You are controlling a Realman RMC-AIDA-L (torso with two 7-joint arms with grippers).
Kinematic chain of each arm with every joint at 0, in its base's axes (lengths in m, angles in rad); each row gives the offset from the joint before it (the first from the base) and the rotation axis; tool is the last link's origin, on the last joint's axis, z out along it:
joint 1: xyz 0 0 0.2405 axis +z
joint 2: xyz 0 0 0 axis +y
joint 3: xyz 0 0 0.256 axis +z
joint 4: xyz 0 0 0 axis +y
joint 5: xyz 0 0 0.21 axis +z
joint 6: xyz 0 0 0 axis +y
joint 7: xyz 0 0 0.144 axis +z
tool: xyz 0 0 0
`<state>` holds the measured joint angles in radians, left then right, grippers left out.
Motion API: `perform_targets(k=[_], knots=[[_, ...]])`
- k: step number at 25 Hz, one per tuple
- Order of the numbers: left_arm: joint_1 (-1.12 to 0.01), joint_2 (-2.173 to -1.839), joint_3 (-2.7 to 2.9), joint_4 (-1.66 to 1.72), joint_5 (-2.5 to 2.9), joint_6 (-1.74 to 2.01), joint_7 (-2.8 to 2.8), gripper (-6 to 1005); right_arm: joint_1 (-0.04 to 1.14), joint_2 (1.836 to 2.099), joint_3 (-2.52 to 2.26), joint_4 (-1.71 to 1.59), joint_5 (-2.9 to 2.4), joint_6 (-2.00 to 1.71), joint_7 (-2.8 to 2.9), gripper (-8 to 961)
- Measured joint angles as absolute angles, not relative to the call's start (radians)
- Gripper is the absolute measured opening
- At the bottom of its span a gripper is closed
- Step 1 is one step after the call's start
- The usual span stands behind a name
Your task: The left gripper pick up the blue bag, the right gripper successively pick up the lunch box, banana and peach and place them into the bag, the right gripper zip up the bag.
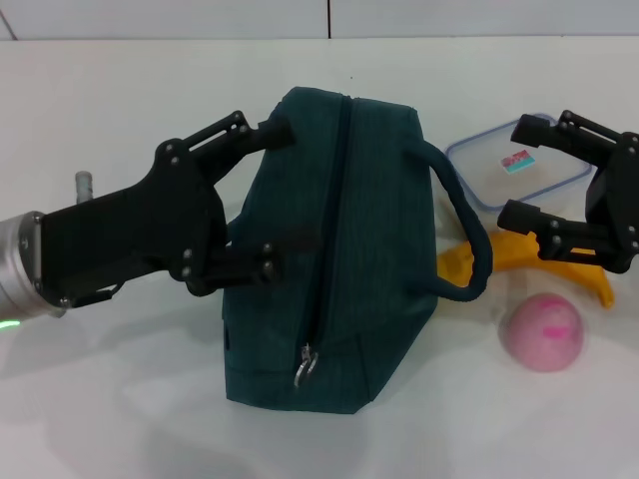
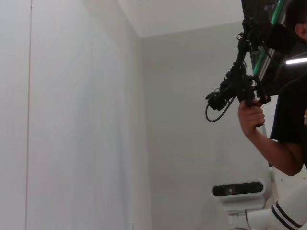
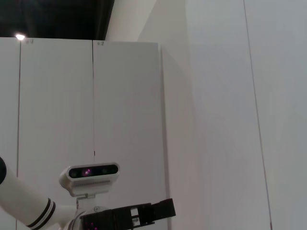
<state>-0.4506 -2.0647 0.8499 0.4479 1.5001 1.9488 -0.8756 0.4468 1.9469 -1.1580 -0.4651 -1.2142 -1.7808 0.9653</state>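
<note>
The blue bag [image 1: 369, 230] lies on the white table [image 1: 120, 90] in the head view, its zipper shut, the pull [image 1: 305, 365] at the near end and a handle [image 1: 471, 235] looping to the right. My left gripper [image 1: 275, 195] is open, its fingertips in the air above the bag's left side. My right gripper [image 1: 524, 172] is open, hovering over the clear lunch box [image 1: 494, 185] with a blue rim. The yellow banana [image 1: 581, 275] lies just in front of the lunch box, partly under the gripper. The pink peach [image 1: 542, 331] sits in front of the banana. Neither wrist view shows these things.
A small silver cylinder [image 1: 85, 186] is part of my left arm. The left wrist view shows a wall and a person [image 2: 288, 124] holding a camera rig [image 2: 237, 84]. The right wrist view shows wall panels and my left arm with its wrist camera [image 3: 89, 173] and gripper.
</note>
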Motion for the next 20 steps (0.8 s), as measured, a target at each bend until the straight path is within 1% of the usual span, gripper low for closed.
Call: perform_targets(k=[6, 9, 13, 17, 20], knots=[[-0.445, -2.065, 0.850, 0.448, 1.500, 1.950, -0.872, 879, 0.443, 1.953, -1.158, -0.467, -1.213, -1.780, 0.962, 857], [-0.445, -2.064, 0.850, 0.448, 1.500, 1.949, -0.871, 878, 0.444, 1.960, -1.158, -0.468, -1.214, -1.776, 0.950, 857], [-0.450, -2.060, 0.845, 0.456, 1.496, 1.919, -0.911, 877, 0.447, 1.961, -1.158, -0.468, -1.210, -1.775, 0.946, 856], [-0.457, -2.045, 0.843, 0.554, 1.491, 1.868, -1.088, 874, 0.446, 1.962, -1.156, -0.468, -1.204, -1.776, 0.946, 856], [-0.456, -2.038, 0.842, 0.725, 1.515, 1.801, -1.322, 872, 0.445, 1.962, -1.146, -0.468, -1.203, -1.782, 0.950, 856]])
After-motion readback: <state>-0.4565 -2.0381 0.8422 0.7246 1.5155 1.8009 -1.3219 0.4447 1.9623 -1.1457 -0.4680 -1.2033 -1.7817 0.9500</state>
